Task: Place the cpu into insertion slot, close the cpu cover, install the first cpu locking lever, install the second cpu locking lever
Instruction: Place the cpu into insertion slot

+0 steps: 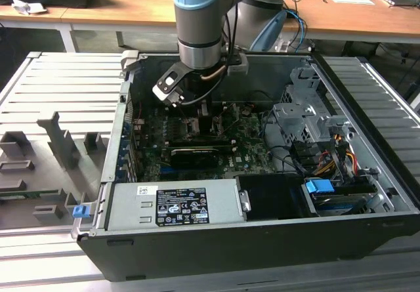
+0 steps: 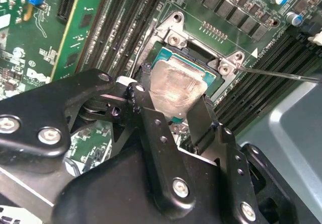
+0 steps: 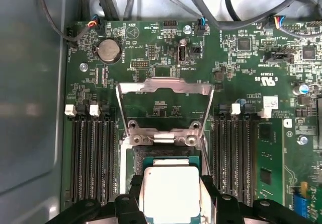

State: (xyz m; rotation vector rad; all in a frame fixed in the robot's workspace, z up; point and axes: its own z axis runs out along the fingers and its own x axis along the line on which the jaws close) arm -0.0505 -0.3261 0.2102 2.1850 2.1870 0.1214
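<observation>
the cpu (image 3: 168, 183), a flat square chip with a silvery top, is gripped by the claw (image 2: 177, 94), whose black fingers (image 2: 151, 118) are closed against two opposite edges of the chip. the chip sits directly over the insertion slot (image 2: 197, 52), a dark square socket with a metal rim on the green motherboard (image 3: 241, 83); whether it is fully seated or just above cannot be told. the cpu cover (image 3: 163, 86), a thin metal frame with a square window, stands swung open and upright just beyond the socket, hinged at its far edge. a thin metal rod (image 2: 282, 74) runs out from one corner of the socket. rows of black memory slots (image 3: 90, 153) flank the socket on both sides, and a round coin battery (image 3: 109, 50) lies further off on the board. in the exterior view the robot arm (image 1: 200, 23) reaches straight down into an open computer case (image 1: 262, 252), which lies on a grey ribbed worktop (image 1: 59, 82), with a power supply (image 1: 174, 203) along its near side.
</observation>
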